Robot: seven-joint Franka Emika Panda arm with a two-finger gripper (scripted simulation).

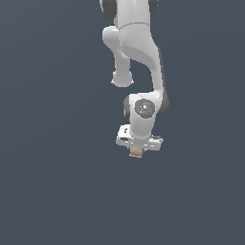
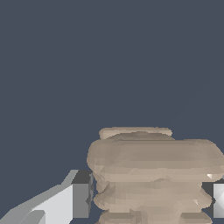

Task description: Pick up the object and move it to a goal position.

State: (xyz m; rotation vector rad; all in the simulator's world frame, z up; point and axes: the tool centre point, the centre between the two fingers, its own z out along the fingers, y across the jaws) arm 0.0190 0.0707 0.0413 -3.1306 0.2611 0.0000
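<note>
Tan and faintly banded, the object (image 1: 136, 152) sits right under my gripper (image 1: 137, 152) in the exterior view, poking out just below the white hand, near the middle of the frame and a little toward the exterior view's right. I can make out no desk edge or corner anywhere; everything behind the arm is one flat slate-blue surface (image 1: 48, 191), so I cannot place the piece against any edge, nor tell whether it rests on that surface or hangs above it.

From the wrist view, going from one side across: a light grey finger (image 2: 65, 201) with a darker pad comes up against one flank of the object (image 2: 153, 175), then the stacked, ridged beige body fills the middle, then the second finger (image 2: 218, 200) shows as a pale sliver pressed at the opposite flank. Both fingers meet the piece, so I read the gripper (image 2: 148, 201) as clamped on the object.

The white arm (image 1: 143, 57) hangs down from the top edge of the exterior view. I see no writing, labels or brand marks on the arm, the hand or the piece.
</note>
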